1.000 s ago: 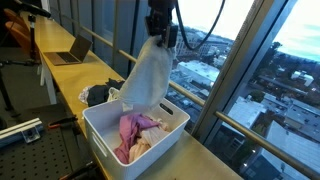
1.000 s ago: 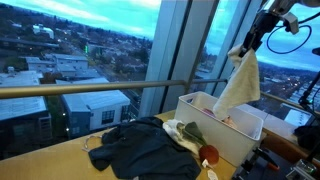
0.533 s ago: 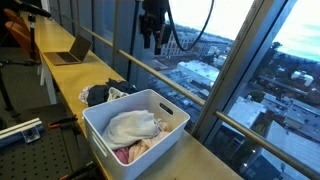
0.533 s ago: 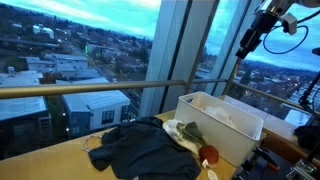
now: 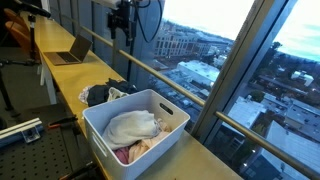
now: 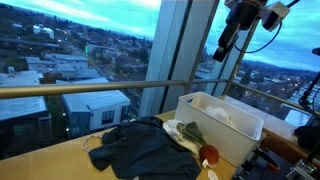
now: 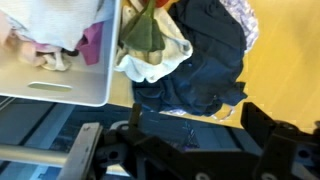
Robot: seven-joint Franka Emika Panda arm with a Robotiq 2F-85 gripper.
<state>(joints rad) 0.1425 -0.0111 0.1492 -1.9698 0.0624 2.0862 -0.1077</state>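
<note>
My gripper [image 5: 122,24] hangs high above the table with its jaws open and nothing between them; it also shows in the exterior view from the window side [image 6: 224,46]. In the wrist view the gripper [image 7: 196,128] looks down on a pile of dark clothes [image 7: 205,60] with an olive cloth [image 7: 145,33] and a cream cloth [image 7: 168,58] beside it. The white bin [image 5: 96,127] stands on the yellow table, and a white cloth [image 5: 131,126] lies in it on top of a pink one [image 5: 124,153]. The bin's wall [image 7: 60,90] fills the wrist view's upper left.
The dark clothes pile [image 6: 140,150] lies beside the bin [image 6: 200,112], near a small red thing [image 6: 209,155]. A laptop [image 5: 70,50] sits further along the table. Tall windows with a railing [image 6: 100,88] run along the table's far edge.
The gripper opened and let go of the white cloth, which dropped into the bin. The gripper then moved away from over the bin toward the clothes pile.
</note>
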